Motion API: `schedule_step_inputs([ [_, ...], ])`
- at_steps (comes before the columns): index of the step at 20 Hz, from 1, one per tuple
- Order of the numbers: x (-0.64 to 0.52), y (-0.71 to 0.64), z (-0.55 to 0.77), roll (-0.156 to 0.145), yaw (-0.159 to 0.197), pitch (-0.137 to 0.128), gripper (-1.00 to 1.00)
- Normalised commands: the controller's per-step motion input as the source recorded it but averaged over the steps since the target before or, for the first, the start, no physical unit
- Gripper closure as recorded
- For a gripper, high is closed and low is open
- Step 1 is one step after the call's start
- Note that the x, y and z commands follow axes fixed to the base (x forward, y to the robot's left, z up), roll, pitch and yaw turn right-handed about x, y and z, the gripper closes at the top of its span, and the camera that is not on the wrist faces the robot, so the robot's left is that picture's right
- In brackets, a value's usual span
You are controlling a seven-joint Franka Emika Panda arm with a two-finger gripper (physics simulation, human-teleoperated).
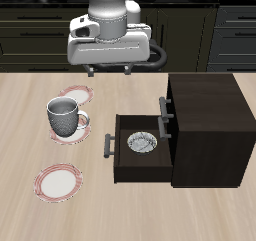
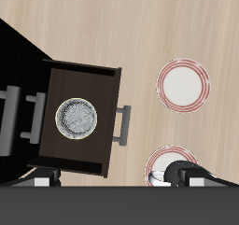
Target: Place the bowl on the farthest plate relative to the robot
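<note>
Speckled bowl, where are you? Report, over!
Pincer high, holding nothing. Small speckled whitish-grey bowl inside open dark drawer. Front pink-rimmed white plate bare; grey ribbed mug on another.

My arm hangs high above the table at its back side, wrist pointed straight down, so in the exterior view I mostly see the white, rounded wrist housing with the broad gripper (image 1: 108,69) body slung crosswise beneath it. Two short dark fingers (image 1: 92,70) poke down from that body, set apart from one another, with nothing between them. A dark cable loops out from the side of the hand. From the wrist camera only the dark finger (image 2: 186,172) tips and a bit of pale housing show at the frame's edge, again spread with nothing gripped, well clear of the tabletop
</note>
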Motion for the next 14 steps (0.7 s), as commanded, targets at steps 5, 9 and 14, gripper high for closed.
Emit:
schedule_step_inputs([
  [5,0.09,0.12,0.00,0.043,0.194,0.001,-1.00],
  [9,0.12,0.01,-0.02,0.003,0.191,0.003,-1.00],
  [14,0.15,-0.03,0.08,0.006,0.219,-0.017,-1.00],
])
